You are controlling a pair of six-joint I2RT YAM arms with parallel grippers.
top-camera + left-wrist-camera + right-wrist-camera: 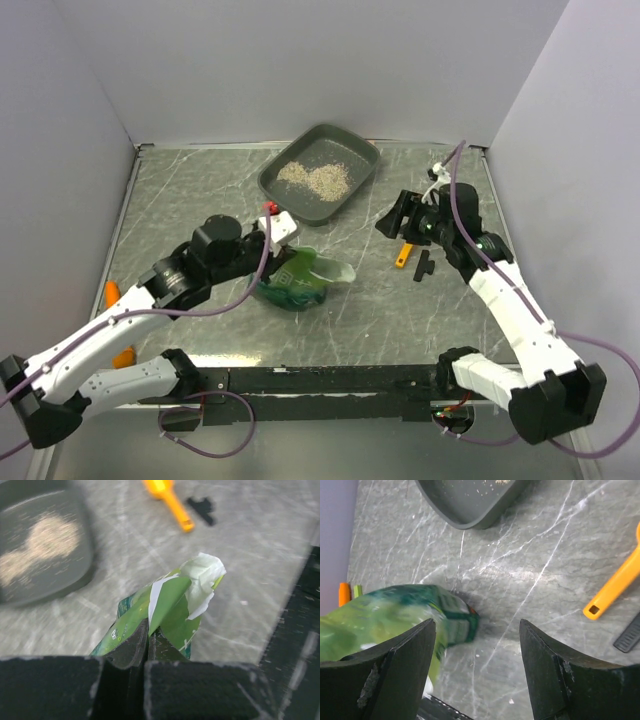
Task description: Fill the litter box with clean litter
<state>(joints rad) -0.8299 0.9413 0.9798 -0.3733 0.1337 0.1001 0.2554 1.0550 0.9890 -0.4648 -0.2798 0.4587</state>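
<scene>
The left gripper is clamping shut on a crinkly green plastic bag, its two black fingers pinching a fold of the film. From the top camera the bag is sitting low over the middle of the grey marbled table, its pale torn end pointing towards the right arm. I cannot tell whether it is touching the surface.

Just beyond the left gripper, the dark grey shallow rectangular plastic litter box is lying flat on the far middle of the table. Its long axis is running diagonally from near-left to far-right. It is holding a small loose pile of pale beige clean litter, spread across that axis, with bare floor showing around it.

The right gripper is hovering over the table with its jaws standing wide apart and nothing between them. Near it, to the right, an orange plastic scoop is lying on the table beside a small black piece.
</scene>
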